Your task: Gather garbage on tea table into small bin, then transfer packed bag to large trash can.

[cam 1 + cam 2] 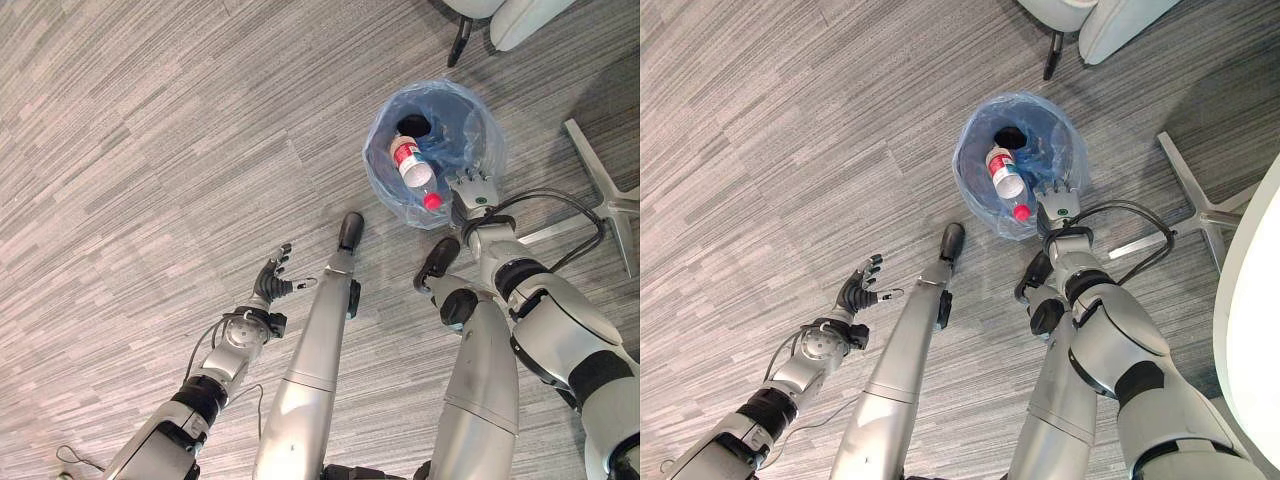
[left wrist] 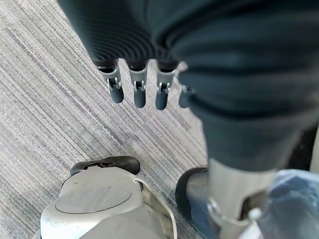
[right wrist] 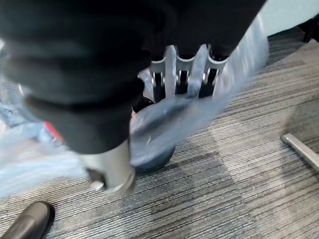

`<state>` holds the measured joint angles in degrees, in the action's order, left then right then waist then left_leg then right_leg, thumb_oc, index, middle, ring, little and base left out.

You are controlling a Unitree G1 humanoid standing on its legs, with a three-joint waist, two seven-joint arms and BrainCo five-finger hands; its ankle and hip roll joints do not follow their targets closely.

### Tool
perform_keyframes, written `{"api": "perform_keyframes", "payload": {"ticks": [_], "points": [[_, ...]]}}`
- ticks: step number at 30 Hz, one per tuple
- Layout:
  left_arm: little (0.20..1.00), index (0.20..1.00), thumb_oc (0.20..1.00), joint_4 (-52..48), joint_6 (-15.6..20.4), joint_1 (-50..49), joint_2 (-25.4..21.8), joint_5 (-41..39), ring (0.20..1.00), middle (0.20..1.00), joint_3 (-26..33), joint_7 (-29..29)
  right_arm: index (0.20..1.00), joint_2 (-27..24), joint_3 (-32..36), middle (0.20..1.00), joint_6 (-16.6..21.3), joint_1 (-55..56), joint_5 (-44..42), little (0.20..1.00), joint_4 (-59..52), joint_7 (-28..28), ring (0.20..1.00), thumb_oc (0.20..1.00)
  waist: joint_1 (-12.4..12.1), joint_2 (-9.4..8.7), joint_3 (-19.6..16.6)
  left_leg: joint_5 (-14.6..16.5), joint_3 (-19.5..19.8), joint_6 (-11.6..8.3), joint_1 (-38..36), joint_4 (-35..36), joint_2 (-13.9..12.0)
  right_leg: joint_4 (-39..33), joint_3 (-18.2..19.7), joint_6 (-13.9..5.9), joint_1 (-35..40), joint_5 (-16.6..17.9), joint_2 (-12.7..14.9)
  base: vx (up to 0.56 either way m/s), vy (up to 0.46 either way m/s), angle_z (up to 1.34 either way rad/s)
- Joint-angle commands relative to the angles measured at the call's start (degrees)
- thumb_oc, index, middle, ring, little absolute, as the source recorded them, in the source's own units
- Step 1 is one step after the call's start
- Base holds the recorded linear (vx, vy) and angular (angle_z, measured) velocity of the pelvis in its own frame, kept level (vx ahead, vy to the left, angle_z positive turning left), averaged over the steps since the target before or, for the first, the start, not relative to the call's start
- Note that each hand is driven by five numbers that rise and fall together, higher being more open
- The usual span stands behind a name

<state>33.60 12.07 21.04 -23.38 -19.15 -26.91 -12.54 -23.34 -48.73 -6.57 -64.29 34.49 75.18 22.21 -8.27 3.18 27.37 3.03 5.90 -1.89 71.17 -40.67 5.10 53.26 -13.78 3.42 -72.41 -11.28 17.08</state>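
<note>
A small bin lined with a blue plastic bag (image 1: 385,175) stands on the grey carpet. Inside it lies a clear plastic bottle (image 1: 413,165) with a red cap and red label, beside something dark. My right hand (image 1: 473,190) is at the bin's near rim, its fingers (image 3: 187,74) curled over the bag's edge, and the blue film (image 3: 159,124) is stretched across them. My left hand (image 1: 272,282) hovers over bare carpet far to the left of the bin, open, with straight fingers (image 2: 139,92) and nothing in it.
A chair's metal star base (image 1: 600,190) lies just right of the bin. A pale chair (image 1: 505,18) with a dark leg stands behind the bin. A white table edge (image 1: 1252,330) runs along the right side. Carpet spreads out to the left.
</note>
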Motion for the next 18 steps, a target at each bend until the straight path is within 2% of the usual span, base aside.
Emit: {"api": "perform_keyframes", "payload": {"ticks": [1, 10, 18], "points": [[1.0, 1.0, 1.0, -3.1, 1.3, -1.7, -0.3, -0.7, 1.0, 1.0, 0.7, -0.4, 0.2, -2.4, 0.2, 0.2, 1.0, 0.9, -4.7, 0.2, -1.3, -0.1, 0.2, 0.2, 0.2, 2.08, 1.0, 6.3, -3.6, 1.98, -3.8, -0.2, 0.6, -4.1, 5.4, -4.52, 5.0, -5.5, -4.2, -0.03, -0.033, -0.02], [1.0, 1.0, 1.0, -2.6, 1.0, -1.9, -0.7, -1.3, 1.0, 1.0, 3.5, -1.1, 0.2, -3.7, 3.9, 0.2, 2.9, 0.4, -9.7, 0.2, -13.1, 2.0, 0.2, 0.2, 1.5, 1.25, 1.4, 5.9, -3.8, 1.76, -6.4, 1.5, -0.4, -5.8, 5.2, -4.57, 7.3, -4.7, -5.5, -0.04, -0.025, -0.07], [1.0, 1.0, 1.0, -1.7, 0.1, -3.1, -0.8, -0.9, 1.0, 1.0, 6.6, -0.8, 0.2, -3.2, 14.7, 0.2, 6.4, 7.0, -20.0, 0.2, -29.7, 3.2, 0.2, 0.2, 2.8, -1.1, 0.4, 4.3, -3.4, 1.32, -15.1, 9.2, -1.5, -13.8, 3.9, -5.49, 16.0, -1.7, -6.9, -0.06, -0.025, -0.04]]}}
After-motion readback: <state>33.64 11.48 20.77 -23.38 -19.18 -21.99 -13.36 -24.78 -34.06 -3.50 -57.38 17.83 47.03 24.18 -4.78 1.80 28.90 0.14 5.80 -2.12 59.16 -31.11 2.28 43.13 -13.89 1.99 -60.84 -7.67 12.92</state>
